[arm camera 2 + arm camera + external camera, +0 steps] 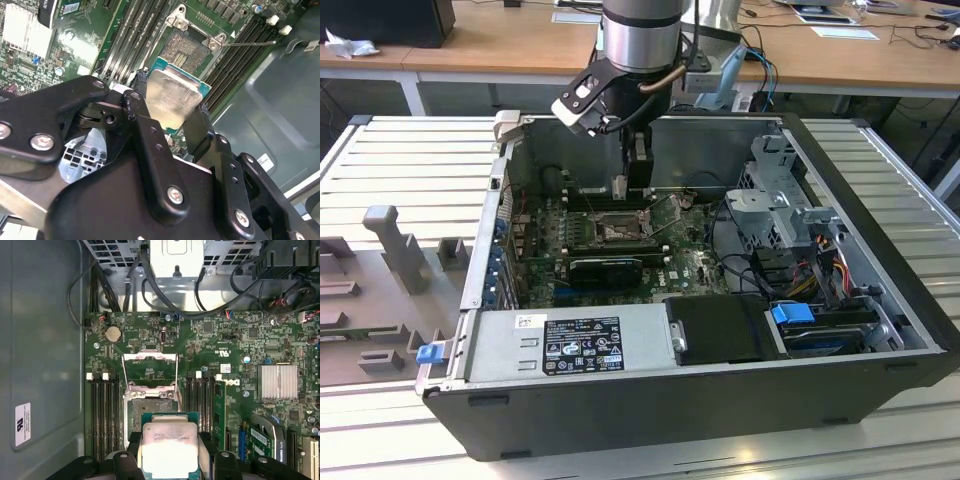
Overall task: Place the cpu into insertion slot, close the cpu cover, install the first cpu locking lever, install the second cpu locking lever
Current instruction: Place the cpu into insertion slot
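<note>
In the exterior view the arm (640, 35) reaches down from the upper middle of the frame into the open computer case (840, 390), and its claw (626, 186) hangs just above the socket (617, 232) near the frame's centre. In the second wrist view the claw grips the chip (172, 97) by two opposite edges, tilted above the green board (75, 35). In the first wrist view the held chip sits just beside the bare socket, whose cover (150, 371) stands swung open beyond it.

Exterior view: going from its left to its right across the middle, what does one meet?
In order: grey fixture blocks → insertion slot → metal drive cage → slatted table.
</note>
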You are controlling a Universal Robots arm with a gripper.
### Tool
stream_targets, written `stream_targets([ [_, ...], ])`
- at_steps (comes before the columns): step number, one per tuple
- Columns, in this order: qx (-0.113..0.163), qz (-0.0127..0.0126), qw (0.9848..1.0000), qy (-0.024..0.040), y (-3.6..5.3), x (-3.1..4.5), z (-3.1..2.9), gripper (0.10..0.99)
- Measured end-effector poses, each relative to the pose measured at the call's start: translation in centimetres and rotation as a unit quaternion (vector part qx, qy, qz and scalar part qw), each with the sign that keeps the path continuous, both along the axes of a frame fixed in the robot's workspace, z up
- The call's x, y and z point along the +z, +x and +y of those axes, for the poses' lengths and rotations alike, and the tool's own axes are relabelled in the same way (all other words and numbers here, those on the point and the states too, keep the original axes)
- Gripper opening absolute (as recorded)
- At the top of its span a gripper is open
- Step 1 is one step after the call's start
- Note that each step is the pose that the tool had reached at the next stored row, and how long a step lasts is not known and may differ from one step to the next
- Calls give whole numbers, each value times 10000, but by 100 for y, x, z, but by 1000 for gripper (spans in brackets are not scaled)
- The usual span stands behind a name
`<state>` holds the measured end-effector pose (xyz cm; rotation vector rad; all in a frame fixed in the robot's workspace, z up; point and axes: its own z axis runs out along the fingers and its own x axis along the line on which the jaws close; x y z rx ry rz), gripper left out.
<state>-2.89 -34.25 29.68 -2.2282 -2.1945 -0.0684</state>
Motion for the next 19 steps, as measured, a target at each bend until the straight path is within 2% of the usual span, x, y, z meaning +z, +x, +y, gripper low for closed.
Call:
stream_targets([
  [2,1,0,10000,0,-19,-11,22,533],
  [6,0,0,10000,0,-51,-141,59,533],
  [9,1,0,10000,0,-68,-152,70,533],
  [14,2,0,10000,1,-98,-227,110,533],
  [16,27,0,10000,0,-98,-303,129,533],
  [19,61,0,10000,-1,-99,-371,129,533],
])
